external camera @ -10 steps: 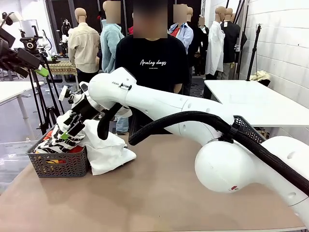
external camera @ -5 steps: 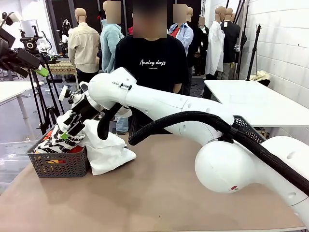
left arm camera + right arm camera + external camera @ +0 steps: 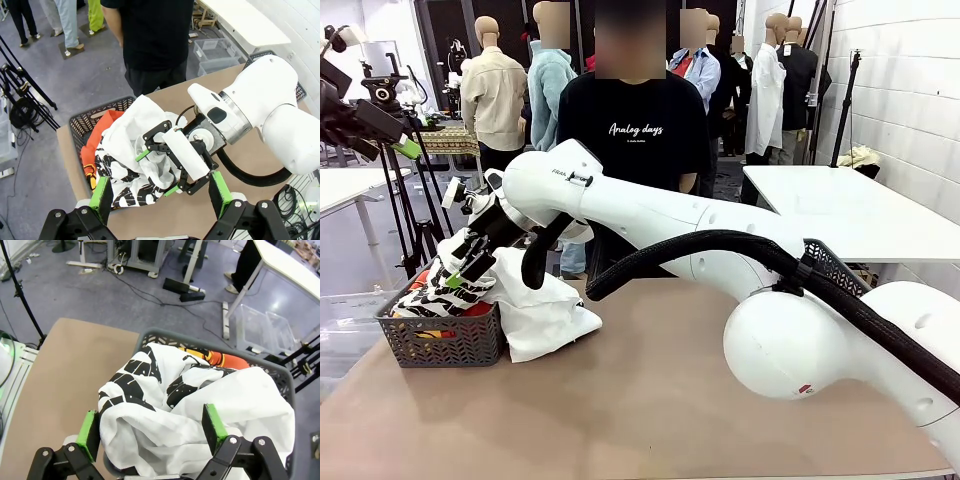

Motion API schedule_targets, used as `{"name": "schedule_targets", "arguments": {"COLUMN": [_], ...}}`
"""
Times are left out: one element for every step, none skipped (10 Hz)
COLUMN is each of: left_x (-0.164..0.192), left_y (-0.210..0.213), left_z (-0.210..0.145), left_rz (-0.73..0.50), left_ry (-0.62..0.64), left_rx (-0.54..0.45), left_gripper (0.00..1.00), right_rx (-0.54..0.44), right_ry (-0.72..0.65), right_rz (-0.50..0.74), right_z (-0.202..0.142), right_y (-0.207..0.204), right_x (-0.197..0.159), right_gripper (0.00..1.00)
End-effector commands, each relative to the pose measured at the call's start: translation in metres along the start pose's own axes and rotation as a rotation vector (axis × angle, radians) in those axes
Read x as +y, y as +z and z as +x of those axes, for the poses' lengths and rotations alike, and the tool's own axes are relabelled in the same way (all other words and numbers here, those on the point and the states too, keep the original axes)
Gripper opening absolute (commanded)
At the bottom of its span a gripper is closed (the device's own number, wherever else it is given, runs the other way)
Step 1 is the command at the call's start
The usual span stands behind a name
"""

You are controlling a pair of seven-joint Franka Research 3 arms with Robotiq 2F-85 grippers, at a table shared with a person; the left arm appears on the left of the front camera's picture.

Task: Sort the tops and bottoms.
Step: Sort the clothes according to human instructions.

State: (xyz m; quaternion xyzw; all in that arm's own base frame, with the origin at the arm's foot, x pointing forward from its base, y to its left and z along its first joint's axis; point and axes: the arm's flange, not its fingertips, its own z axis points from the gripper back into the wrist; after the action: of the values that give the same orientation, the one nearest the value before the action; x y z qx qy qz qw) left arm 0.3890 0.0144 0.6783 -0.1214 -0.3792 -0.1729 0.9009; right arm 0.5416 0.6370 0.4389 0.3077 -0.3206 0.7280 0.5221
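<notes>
A dark grey lattice basket (image 3: 440, 345) at the table's left holds the tops. A white top with black stripes (image 3: 432, 296) (image 3: 145, 375) lies uppermost, over an orange-red top (image 3: 94, 150) (image 3: 220, 358). A plain white top (image 3: 550, 315) spills over the basket's side onto the table. My right gripper (image 3: 460, 270) (image 3: 152, 427) hovers open just above this heap, its green pads apart with nothing between them. High above the basket, my left gripper (image 3: 160, 195) (image 3: 402, 146) is open and looks down on it. The bottoms are out of view.
A person in a black printed T-shirt (image 3: 635, 120) stands at the far side. A second lattice basket (image 3: 835, 265) peeks out behind my right arm. The brown tabletop (image 3: 640, 400) is bare in front. Tripods (image 3: 22, 100) stand on the floor left of the table.
</notes>
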Motion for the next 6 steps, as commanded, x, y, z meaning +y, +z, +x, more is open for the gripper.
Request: {"name": "schedule_targets", "arguments": {"left_x": [0.000, 0.000, 0.000, 0.000, 0.000, 0.000], "left_y": [0.001, 0.001, 0.001, 0.001, 0.001, 0.001], "left_z": [0.001, 0.001, 0.001, 0.001, 0.001, 0.001], "left_rz": [0.002, 0.002, 0.002, 0.002, 0.002, 0.002], "left_ry": [-0.001, -0.001, -0.001, -0.001, -0.001, -0.001], "left_rx": [-0.001, -0.001, -0.001, -0.001, -0.001, -0.001], "left_gripper": [1.00, 1.00, 1.00, 1.00, 1.00, 1.00], "right_rx": [0.005, 0.005, 0.000, -0.013, -0.020, -0.011], "right_ry": [0.009, 0.009, 0.000, -0.005, -0.016, -0.042], "right_rz": [-0.014, -0.014, 0.000, -0.016, -0.044, -0.094], "right_z": [0.001, 0.001, 0.000, 0.003, 0.007, 0.010], "right_y": [0.000, 0.000, 0.000, 0.016, 0.030, 0.046], "right_x": [0.000, 0.000, 0.000, 0.009, 0.014, 0.019], "right_gripper": [1.00, 1.00, 1.00, 1.00, 1.00, 1.00]}}
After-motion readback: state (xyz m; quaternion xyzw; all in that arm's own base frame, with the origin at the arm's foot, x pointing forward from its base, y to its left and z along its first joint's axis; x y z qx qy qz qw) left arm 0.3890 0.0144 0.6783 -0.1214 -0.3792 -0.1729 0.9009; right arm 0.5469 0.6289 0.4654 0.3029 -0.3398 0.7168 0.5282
